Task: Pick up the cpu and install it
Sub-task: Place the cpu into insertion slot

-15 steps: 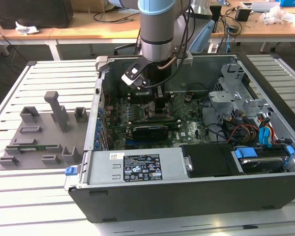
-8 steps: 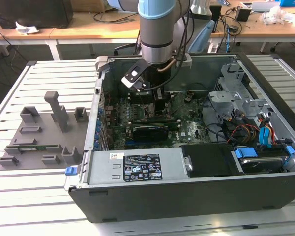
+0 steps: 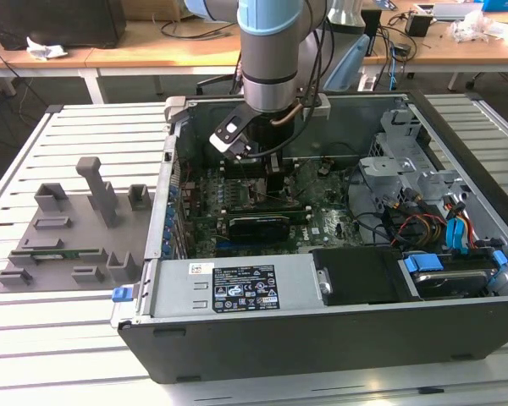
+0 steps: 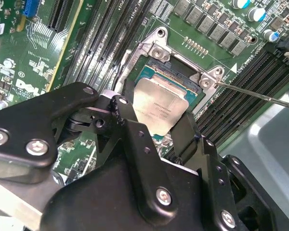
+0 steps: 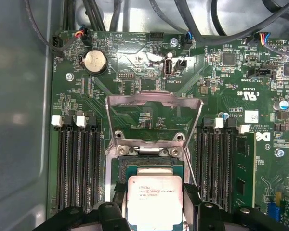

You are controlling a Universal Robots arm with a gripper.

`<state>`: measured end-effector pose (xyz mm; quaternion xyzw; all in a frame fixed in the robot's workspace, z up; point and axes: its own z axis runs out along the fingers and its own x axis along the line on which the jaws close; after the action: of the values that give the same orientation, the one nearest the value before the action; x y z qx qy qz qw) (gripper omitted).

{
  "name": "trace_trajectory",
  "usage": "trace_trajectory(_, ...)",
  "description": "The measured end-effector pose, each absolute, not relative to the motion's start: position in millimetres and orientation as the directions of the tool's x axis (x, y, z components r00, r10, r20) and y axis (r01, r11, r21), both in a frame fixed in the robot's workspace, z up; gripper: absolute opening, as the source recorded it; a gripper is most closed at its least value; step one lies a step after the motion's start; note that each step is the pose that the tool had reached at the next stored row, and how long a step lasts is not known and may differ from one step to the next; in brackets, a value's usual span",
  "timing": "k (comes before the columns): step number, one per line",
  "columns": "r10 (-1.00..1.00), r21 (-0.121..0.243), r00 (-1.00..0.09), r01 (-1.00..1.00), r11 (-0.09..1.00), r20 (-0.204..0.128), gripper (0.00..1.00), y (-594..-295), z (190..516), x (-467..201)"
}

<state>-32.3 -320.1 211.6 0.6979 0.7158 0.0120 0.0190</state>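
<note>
Arm (image 3: pixel 271 51) reaching down into case (image 3: pixel 322 338); pincer (image 4: pixel 156 114) clamping cpu (image 4: pixel 161 98) over socket (image 5: pixel 148 166); plate (image 5: pixel 154 98) standing open beside socket.

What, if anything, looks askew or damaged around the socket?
Nothing stands out. The cpu, held in the gripper, lines up squarely over the open socket, whose load plate is raised; no damage shows.

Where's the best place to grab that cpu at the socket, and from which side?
Grip its two opposite thin edges, coming straight down from above. The cpu is a flat square lying level at the socket, so only the edges offer purchase; the gripper holds it that way.
</note>
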Motion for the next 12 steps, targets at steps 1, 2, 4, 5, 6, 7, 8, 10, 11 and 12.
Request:
trace_trajectory(1,1.000,0.044,-0.025,0.999,0.026,-0.010,0.55,-320.0,211.5,-32.2)
trace_trajectory(2,1.000,0.044,-0.025,0.999,0.026,-0.010,0.55,-320.1,211.4,-32.2)
trace_trajectory(4,1.000,0.044,-0.025,0.999,0.025,-0.010,0.55,-320.0,210.5,-32.2)
trace_trajectory(5,1.000,0.044,-0.025,0.999,0.025,-0.010,0.55,-320.0,210.2,-32.2)
trace_trajectory(6,1.000,0.044,-0.025,0.999,0.026,-0.010,0.55,-320.0,209.2,-32.2)
trace_trajectory(7,1.000,0.044,-0.025,0.999,0.025,-0.010,0.55,-320.0,208.7,-32.2)
trace_trajectory(8,1.000,0.044,-0.025,0.999,0.026,-0.010,0.55,-320.0,208.1,-32.2)
trace_trajectory(10,1.000,0.044,-0.025,0.999,0.025,-0.011,0.55,-320.1,207.4,-32.3)
trace_trajectory(11,1.000,0.044,-0.025,0.999,0.025,-0.011,0.55,-320.1,207.4,-32.3)
trace_trajectory(12,1.000,0.044,-0.025,0.999,0.025,-0.010,0.55,-320.0,207.3,-32.2)
